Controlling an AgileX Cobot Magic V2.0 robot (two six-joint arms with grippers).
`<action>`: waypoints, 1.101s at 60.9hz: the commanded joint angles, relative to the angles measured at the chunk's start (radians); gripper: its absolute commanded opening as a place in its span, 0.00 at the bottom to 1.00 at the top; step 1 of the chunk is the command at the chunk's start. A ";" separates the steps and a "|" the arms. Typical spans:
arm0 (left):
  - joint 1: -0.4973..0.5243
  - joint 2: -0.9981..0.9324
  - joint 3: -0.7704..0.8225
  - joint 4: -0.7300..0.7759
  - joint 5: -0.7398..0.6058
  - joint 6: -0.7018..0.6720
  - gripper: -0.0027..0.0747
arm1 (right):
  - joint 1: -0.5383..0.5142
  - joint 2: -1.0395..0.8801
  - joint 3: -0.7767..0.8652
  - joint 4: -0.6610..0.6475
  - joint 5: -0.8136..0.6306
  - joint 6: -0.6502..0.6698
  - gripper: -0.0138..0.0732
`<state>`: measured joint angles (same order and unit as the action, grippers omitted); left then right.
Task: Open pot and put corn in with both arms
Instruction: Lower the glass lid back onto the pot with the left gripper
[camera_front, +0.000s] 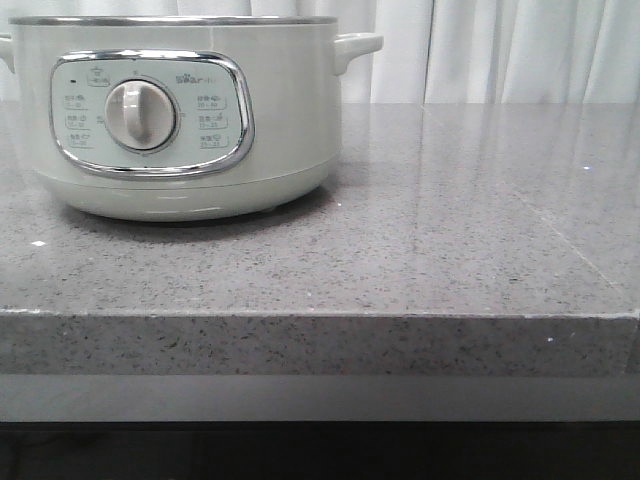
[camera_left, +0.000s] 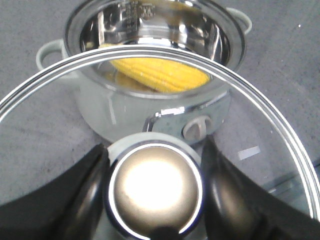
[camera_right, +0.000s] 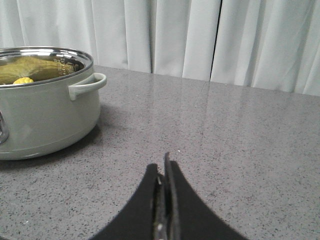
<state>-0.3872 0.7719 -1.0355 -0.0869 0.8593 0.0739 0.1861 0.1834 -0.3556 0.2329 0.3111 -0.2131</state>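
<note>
The pale-green pot (camera_front: 180, 110) stands at the left of the grey counter, its dial facing me. In the left wrist view the pot (camera_left: 125, 115) is open and the yellow corn (camera_left: 160, 74) lies inside its steel bowl. My left gripper (camera_left: 155, 187) is shut on the round metal knob (camera_left: 155, 190) of the glass lid (camera_left: 280, 130) and holds it above and in front of the pot. My right gripper (camera_right: 162, 170) is shut and empty, low over the counter to the right of the pot (camera_right: 40, 110). Neither gripper shows in the front view.
The grey speckled counter (camera_front: 450, 230) stretches to the right of the pot, with its front edge (camera_front: 320, 315) near the camera. White curtains (camera_right: 200, 35) hang behind.
</note>
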 joint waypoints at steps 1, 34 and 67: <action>0.000 0.104 -0.150 -0.008 -0.148 0.002 0.37 | -0.004 0.009 -0.024 0.003 -0.089 -0.009 0.08; 0.000 0.709 -0.681 -0.023 -0.133 0.002 0.37 | -0.004 0.009 -0.024 0.003 -0.089 -0.009 0.08; 0.000 0.857 -0.779 -0.052 -0.071 0.002 0.37 | -0.004 0.009 -0.024 0.003 -0.088 -0.009 0.08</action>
<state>-0.3872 1.6791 -1.7667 -0.1153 0.8886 0.0739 0.1861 0.1834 -0.3541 0.2329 0.3076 -0.2131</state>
